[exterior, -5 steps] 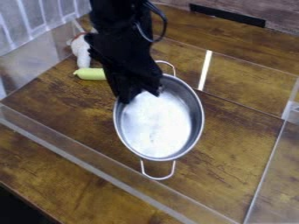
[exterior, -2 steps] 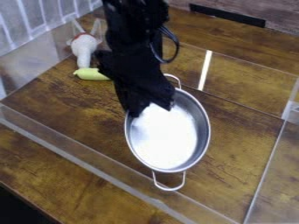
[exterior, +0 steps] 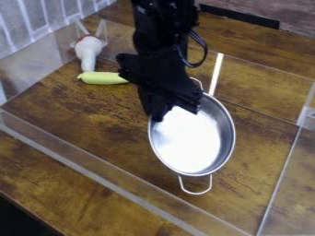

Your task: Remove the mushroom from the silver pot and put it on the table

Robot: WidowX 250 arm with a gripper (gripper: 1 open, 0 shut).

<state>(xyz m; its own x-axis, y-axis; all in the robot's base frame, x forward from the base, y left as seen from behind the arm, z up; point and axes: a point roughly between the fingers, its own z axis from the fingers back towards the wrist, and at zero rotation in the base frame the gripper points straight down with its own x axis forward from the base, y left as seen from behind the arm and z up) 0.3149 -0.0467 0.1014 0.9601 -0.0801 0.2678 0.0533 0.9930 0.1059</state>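
The pincer sits at the pot's far rim, jaws apart; whether they pinch the mushroom there is hidden, since no mushroom shows in the bare bowl. Probably light, stiff and smooth, it is best taken across its cap or stem. Its pointing and long axis cannot be told.

Acrylic rails hem silver pot – front seems clear.

Lab test bench, wooden table, clear acrylic rails
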